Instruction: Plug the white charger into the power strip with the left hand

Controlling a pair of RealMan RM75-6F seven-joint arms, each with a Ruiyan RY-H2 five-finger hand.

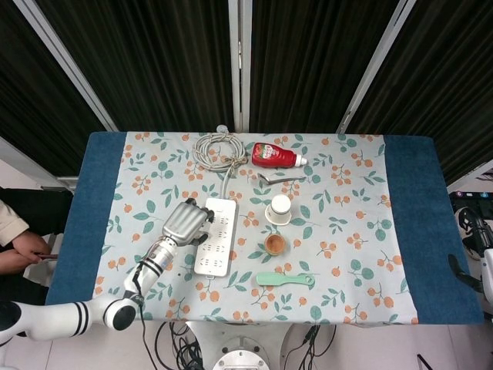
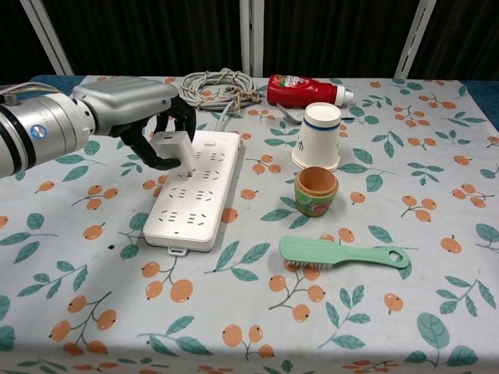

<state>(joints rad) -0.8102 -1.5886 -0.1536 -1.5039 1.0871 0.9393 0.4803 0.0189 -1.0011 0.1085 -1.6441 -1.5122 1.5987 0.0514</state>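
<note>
The white power strip (image 2: pixel 196 188) (image 1: pixel 216 236) lies lengthwise on the flowered cloth, left of the middle. My left hand (image 2: pixel 140 105) (image 1: pixel 185 222) hovers over its far left part and holds the white charger (image 2: pixel 173 149) between thumb and fingers. The charger sits at the strip's upper left sockets; whether its pins touch them is hidden. In the head view the hand covers the charger. Of my right arm only a white part with dark fingers (image 1: pixel 470 258) shows at the right edge of the head view.
A coiled grey cable (image 2: pixel 217 87) lies behind the strip, a red ketchup bottle (image 2: pixel 302 89) beside it. Right of the strip stand a white paper cup (image 2: pixel 318 135) and a small terracotta pot (image 2: pixel 316 189). A green brush (image 2: pixel 341 255) lies nearer the front.
</note>
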